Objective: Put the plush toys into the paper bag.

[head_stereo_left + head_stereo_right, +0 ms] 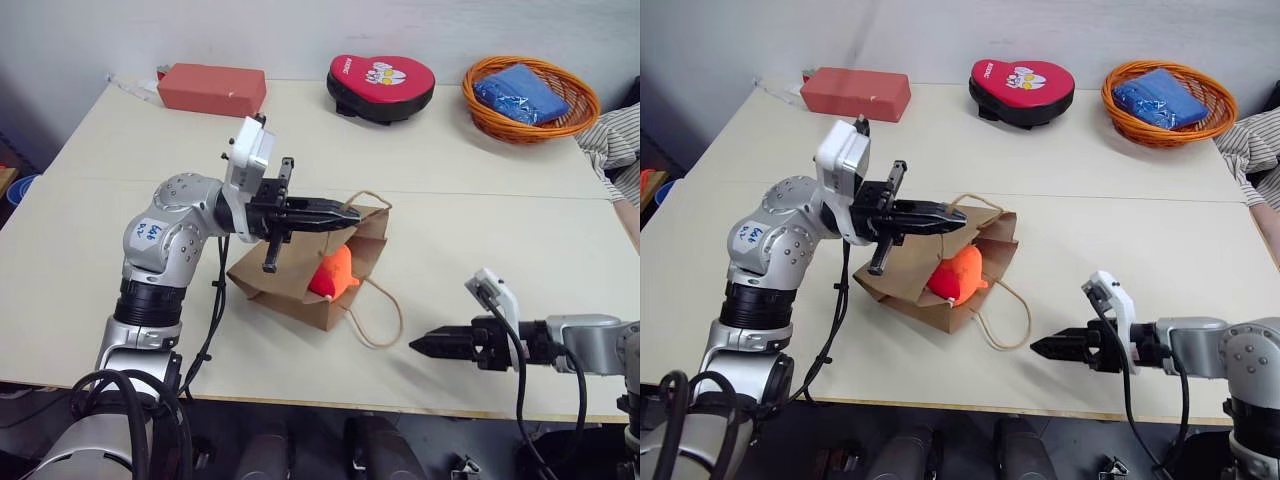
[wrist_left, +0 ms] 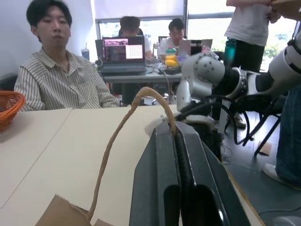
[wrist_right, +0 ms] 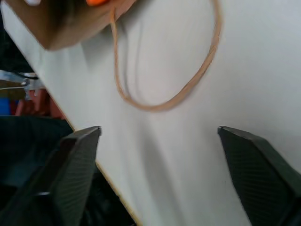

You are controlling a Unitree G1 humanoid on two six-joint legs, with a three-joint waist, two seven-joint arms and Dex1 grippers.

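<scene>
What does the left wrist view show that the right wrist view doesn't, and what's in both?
Left wrist view: the left gripper shut on the upper handle of the paper bag, a seated person in a striped shirt, the edge of the orange wicker basket, and other people at a desk behind.

Right wrist view: the right gripper with its fingers apart, and the bag's lower handle lying looped on the table, with a bit of the orange plush toy.

Both: the paper bag and the table.

Orange plush toy [image 1: 334,274] half hidden inside paper bag [image 1: 290,285].
</scene>
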